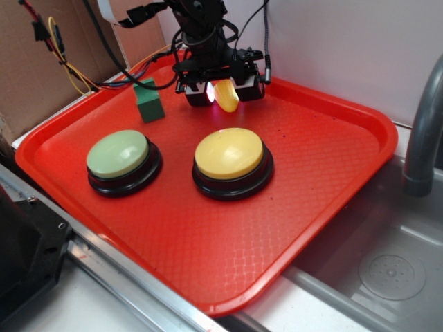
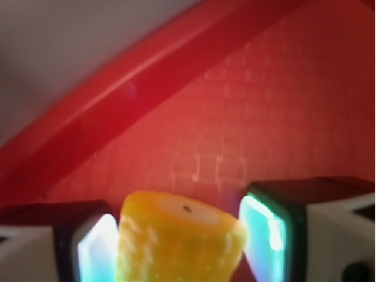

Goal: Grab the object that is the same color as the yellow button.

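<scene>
Two glowing pads point(image 2: 97, 249) flank the corn point(image 2: 179, 241) in the wrist view, one on each side of the yellow cob, whose flat pale end faces the camera; the left pad sits against the bumpy kernels, while a thin dark sliver shows beside the right pad, so the jaws stand narrowly apart with the cob clamped between them. Seen from the exterior camera, the gripper point(image 1: 223, 90) hangs from a black arm tangled with cables at the far side of the tray point(image 1: 332, 173), and the corn point(image 1: 226, 95) pokes downward out of it, its tip apparently just clear of the tray floor, though contact is hard to judge. Light from the pads gives a pinkish glare beside the cob. Just in front of the gripper rests the yellow button point(image 1: 230, 153), a wide dome on a black round base, near but not touching the corn. Left of it sits the green button point(image 1: 118, 152), same build, paler dome. Behind that one, near the tray's far left rim, stands a green cube point(image 1: 149, 101), apart from the gripper. Right of the red tray lies a metal sink point(image 1: 387, 270) with a grey faucet point(image 1: 423, 131) curving above it.
</scene>
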Action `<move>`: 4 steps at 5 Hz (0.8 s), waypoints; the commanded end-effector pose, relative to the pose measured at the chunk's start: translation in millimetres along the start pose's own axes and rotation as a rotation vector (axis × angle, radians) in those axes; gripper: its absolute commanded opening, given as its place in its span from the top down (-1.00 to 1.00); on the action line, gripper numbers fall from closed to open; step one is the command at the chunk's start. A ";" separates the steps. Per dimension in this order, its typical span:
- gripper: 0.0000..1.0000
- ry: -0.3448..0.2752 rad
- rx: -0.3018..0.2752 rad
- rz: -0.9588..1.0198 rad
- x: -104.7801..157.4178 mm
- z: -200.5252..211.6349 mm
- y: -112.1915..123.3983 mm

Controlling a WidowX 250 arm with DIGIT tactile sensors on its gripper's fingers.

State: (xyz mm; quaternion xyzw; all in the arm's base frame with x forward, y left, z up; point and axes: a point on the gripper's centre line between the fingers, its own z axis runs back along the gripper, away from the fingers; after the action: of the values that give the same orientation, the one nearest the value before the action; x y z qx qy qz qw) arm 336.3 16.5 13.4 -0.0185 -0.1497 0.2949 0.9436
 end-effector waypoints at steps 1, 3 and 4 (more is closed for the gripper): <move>1.00 -0.017 -0.017 -0.210 18.2 79.0 -11.2; 1.00 0.139 -0.003 -0.313 2.9 146.1 -15.6; 1.00 0.139 -0.037 -0.363 -8.9 172.6 -13.3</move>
State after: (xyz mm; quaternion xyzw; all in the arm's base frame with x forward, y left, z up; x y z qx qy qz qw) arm 276.2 -15.0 150.8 -0.0224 -0.0507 0.1255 0.9905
